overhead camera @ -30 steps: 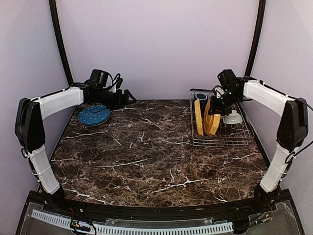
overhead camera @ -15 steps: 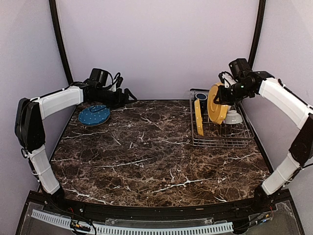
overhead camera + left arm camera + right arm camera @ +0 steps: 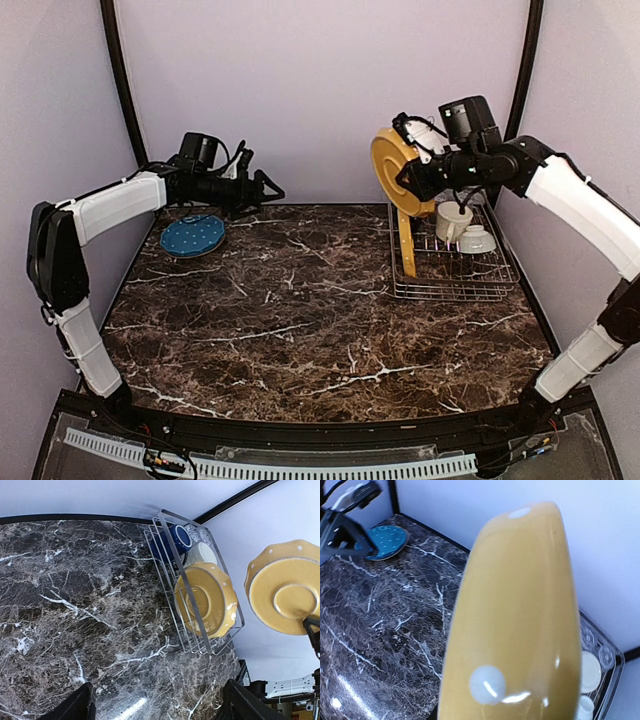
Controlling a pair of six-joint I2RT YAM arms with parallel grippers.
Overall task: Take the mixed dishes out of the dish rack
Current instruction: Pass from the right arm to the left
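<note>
My right gripper (image 3: 411,181) is shut on a yellow plate (image 3: 392,168) with white dots, held on edge in the air above the far left corner of the dish rack (image 3: 455,296). In the right wrist view this plate (image 3: 520,620) fills the frame and hides the fingers. A second yellow plate (image 3: 407,245) stands upright in the rack beside a cream mug (image 3: 452,220) and a pale bowl (image 3: 477,241). The left wrist view shows a navy mug (image 3: 175,537) at the far end of the rack (image 3: 185,580). A blue dotted plate (image 3: 193,235) lies flat at the table's far left. My left gripper (image 3: 268,190) hovers open and empty beside it.
The marble table (image 3: 300,320) stretches between the blue plate and the rack. Black frame posts (image 3: 122,80) and pale walls close in the back and sides. The rack stands close to the table's right edge.
My right gripper has lifted the yellow plate out of the rack, up and to the left. The left gripper has risen a little.
</note>
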